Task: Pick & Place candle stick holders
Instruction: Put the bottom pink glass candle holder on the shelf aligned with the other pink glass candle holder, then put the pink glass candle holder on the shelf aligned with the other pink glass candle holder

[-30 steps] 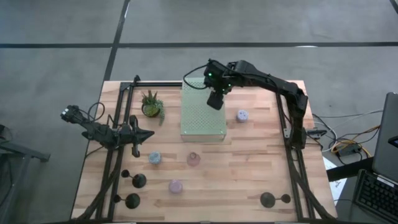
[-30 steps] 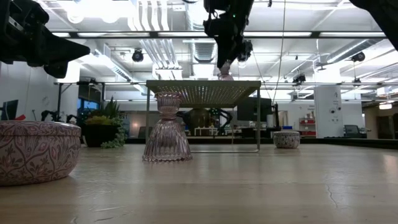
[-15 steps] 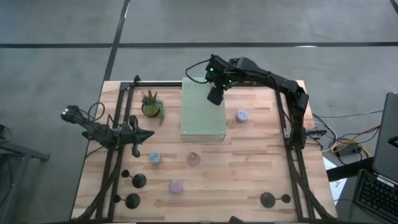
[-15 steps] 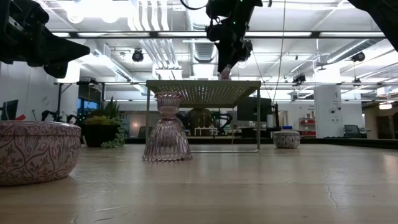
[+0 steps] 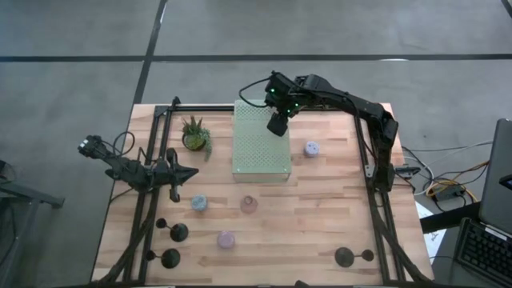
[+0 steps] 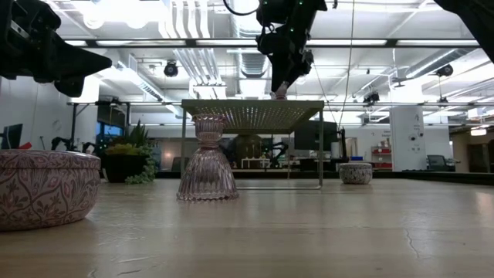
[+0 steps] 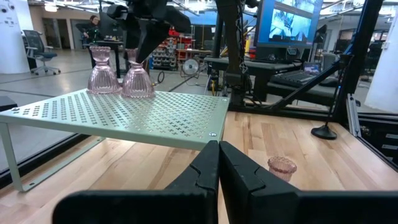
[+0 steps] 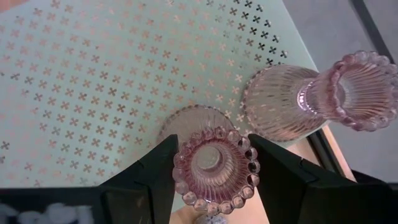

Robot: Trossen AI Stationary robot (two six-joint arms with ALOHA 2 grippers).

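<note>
From the high view we see our right gripper [image 5: 277, 122] over the far corner of the pale green perforated board [image 5: 261, 140], our landmark here; the left gripper [image 5: 178, 178] waits just off the board's left side, nearer than the potted plant [image 5: 195, 134]. Another candle stick holder stands on the table nearer than the board, a pink one [image 5: 250, 205] just off its near edge, and a small speckled pot is off the board's right side.

In the low view our right gripper [image 6: 281, 86] reaches down to the board's top.

The left wrist view shows two pink glass holders [image 7: 137, 79] side by side on the board's far corner, and our left fingers [image 7: 217, 168] pressed together, empty.

In the right wrist view our fingers [image 8: 163, 171] clasp the scalloped cup of one pink holder [image 8: 215, 167], its base on the board, its twin [image 8: 323, 102] just beside. We judge it rigid, brittle and slick: hold at the ribbed cup or the waist, gently.
</note>
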